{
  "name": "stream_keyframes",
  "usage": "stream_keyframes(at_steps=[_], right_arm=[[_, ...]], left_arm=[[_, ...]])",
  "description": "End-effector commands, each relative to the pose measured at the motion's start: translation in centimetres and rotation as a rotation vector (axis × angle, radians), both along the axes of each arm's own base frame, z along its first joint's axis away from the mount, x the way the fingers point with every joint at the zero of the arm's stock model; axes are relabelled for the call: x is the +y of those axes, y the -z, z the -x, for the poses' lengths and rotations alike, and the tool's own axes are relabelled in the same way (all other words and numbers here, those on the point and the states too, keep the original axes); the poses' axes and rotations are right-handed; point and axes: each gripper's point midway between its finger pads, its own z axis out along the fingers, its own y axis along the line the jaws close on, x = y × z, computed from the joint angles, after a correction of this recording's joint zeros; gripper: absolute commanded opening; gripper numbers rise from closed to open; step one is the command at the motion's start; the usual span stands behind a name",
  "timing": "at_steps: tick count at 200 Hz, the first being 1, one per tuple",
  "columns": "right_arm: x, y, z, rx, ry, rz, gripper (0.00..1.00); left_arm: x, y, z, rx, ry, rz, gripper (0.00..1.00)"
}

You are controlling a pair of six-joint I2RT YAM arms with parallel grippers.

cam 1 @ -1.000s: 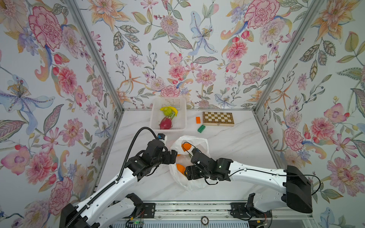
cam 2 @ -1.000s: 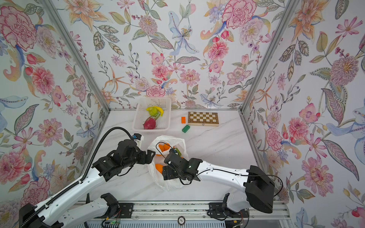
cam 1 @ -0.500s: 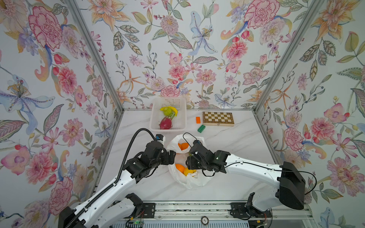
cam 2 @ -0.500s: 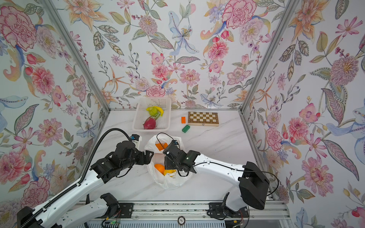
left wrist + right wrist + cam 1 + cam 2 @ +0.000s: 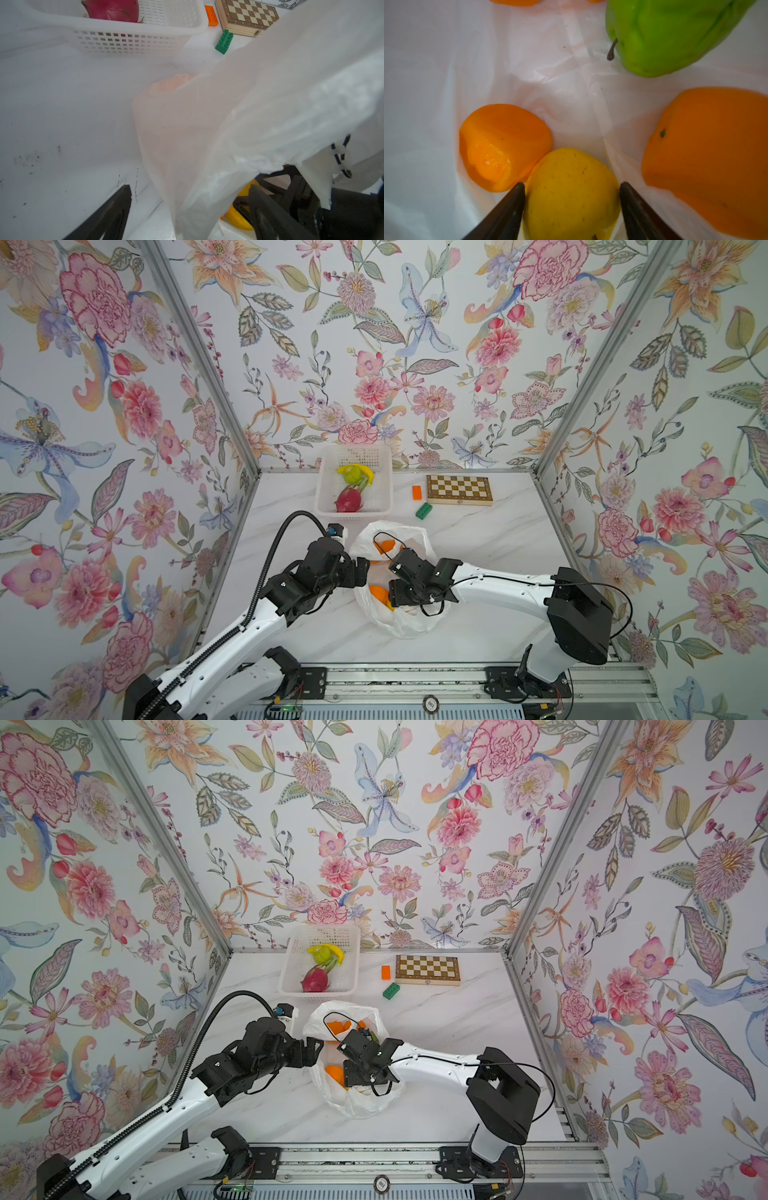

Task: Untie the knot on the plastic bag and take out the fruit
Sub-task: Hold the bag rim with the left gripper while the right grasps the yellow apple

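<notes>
CHANGE: right gripper point(image 5: 572, 184) has settled inside the open plastic bag point(image 5: 409, 622) mid-table, jaws astride the yellow fruit point(image 5: 571, 199), pinch not certain | left gripper point(image 5: 362, 569) jaws wide apart at bag's left rim | MEANING: no knot showing, extraction under way | SCENE: white marble table point(image 5: 478, 551), floral walls, basket point(image 5: 353, 512) far.

Soft, even, bright light fills both top views, with faint shadows on the table point(image 5: 478, 539). In the left wrist view the plastic bag point(image 5: 270, 104) is blurred and washed out. The fruit point(image 5: 571, 187) looks dimmer and slightly soft.
</notes>
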Motion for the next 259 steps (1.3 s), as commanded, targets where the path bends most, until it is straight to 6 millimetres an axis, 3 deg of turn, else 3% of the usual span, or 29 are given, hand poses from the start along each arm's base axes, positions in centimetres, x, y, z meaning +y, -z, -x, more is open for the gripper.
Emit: stream_keyframes(at_steps=[1,24,47,59,81,104,124,153,223,259], right_arm=[[-0.7,1.8,1.0,0.047,-0.013,0.038,0.72],[-0.4,2.1,1.2,0.069,-0.007,0.010,0.68],[0.2,2.2,1.5,0.091,-0.009,-0.027,0.81],[0.6,2.5,1.7,0.102,-0.017,-0.046,0.83],[-0.1,3.5,1.6,0.104,0.000,-0.020,0.74],[-0.4,3.5,1.2,0.091,0.014,-0.014,0.58],[-0.2,2.2,0.5,0.055,0.022,-0.036,0.48],[-0.4,0.2,-0.5,-0.004,0.047,-0.074,0.43],[-0.3,-4.6,-3.4,-0.164,0.142,-0.234,0.40],[0.1,-6.8,-4.5,-0.229,0.166,-0.304,0.40]], left_arm=[[0.1,0.5,-0.1,-0.007,-0.005,-0.017,0.90],[0.2,0.4,-0.2,-0.019,-0.004,-0.025,0.90],[0.2,0.4,-0.3,-0.024,-0.001,-0.031,0.90],[0.2,0.4,-0.3,-0.026,0.001,-0.032,0.90],[0.1,0.5,-0.5,-0.026,0.004,-0.038,0.90],[-0.1,0.7,-0.6,-0.023,0.011,-0.040,0.90],[-0.2,0.8,-0.7,-0.025,0.016,-0.046,0.90],[-0.3,0.7,-0.8,-0.033,0.018,-0.047,0.90],[-0.4,0.3,-1.2,-0.065,0.034,-0.067,0.91],[-0.3,-1.2,-1.3,-0.125,0.045,-0.057,0.91]])
